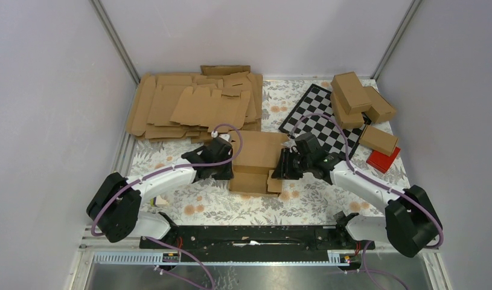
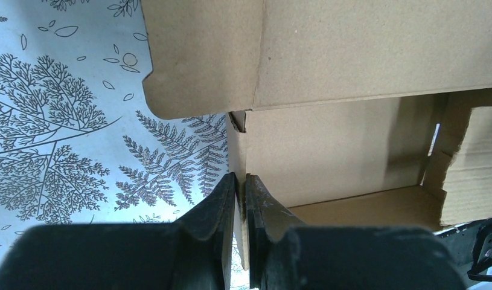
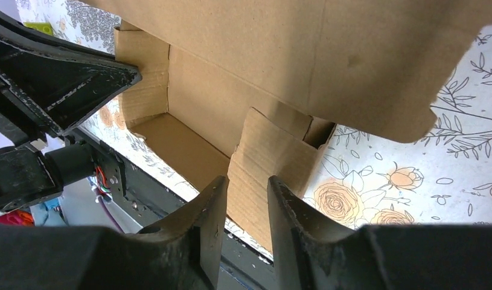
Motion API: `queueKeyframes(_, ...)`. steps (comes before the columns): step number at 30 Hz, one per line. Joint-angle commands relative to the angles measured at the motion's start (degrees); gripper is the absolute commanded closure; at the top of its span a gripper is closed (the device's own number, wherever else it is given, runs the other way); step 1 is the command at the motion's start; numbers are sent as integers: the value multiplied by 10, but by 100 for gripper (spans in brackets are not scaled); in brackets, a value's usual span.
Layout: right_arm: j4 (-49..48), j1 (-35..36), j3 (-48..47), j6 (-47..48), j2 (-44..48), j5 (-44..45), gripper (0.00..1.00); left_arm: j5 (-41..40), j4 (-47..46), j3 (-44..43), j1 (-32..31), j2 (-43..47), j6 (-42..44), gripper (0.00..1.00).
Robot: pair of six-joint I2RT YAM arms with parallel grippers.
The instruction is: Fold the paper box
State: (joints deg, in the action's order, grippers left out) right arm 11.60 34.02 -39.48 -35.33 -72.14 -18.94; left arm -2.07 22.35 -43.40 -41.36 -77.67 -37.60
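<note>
Paper box — part-erected, centre of the top view, lid panel raised. Left gripper: pinched tight on the box's left end wall. Right gripper: jaws parted about the right end flap, contact not discernible. Advice — hold the pinch firm and turn the flap inward along its crease. Fingertips hidden under the wrists in the top view.

Bare tabletop lies open in front of the box. Behind it, a heap of flat blanks blocks the left; folded cartons and a red block crowd the right.
</note>
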Motion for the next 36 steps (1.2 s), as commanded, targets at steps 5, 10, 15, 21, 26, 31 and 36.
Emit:
queueKeyframes(5,60,3,-19,35,79,47,47,-8,-18,-5,-2,21,-10,89)
queueKeyframes(10,111,3,-31,60,103,86,45,-7,-18,-5,-3,20,-10,89)
queueKeyframes(15,121,3,-8,62,128,125,41,-7,-17,-5,-4,21,-11,89)
queueKeyframes(21,160,2,15,55,186,223,43,-15,-11,-8,-6,23,-9,89)
queueKeyframes(26,160,-3,65,8,258,283,37,-17,-10,-5,-6,25,-9,89)
queueKeyframes(31,61,-14,147,-79,280,194,20,-1,-17,-1,-6,24,-11,91)
queueKeyframes(36,-68,-20,252,-186,381,164,23,2,-19,8,-6,32,-16,100)
